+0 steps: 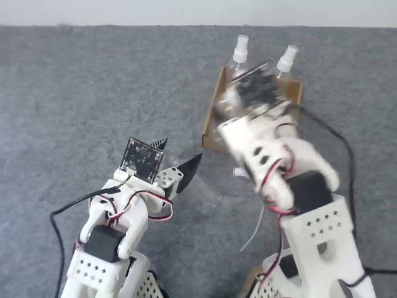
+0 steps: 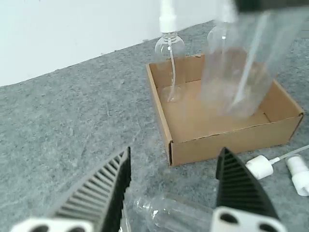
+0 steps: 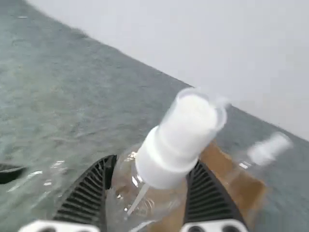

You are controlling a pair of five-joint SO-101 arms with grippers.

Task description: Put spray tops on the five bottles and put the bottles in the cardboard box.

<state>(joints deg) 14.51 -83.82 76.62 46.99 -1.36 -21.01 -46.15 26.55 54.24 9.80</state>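
Treat the capped bottle [image 3: 123,191], clamped at its shoulder by the right gripper [image 3: 150,169] over the cardboard box [image 2: 222,140], as probably light, thin-walled and slippery; take the lying bottle [image 2: 174,212] on the surface [image 1: 74,93], beneath the partly open left gripper [image 2: 175,153], gently mid-body.

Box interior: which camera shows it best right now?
Left wrist view: it looks into the box, showing its floor and walls, partly behind the held bottle. In the high view the right arm covers most of it; one side wall shows. The right wrist view catches a brown bit behind that bottle.
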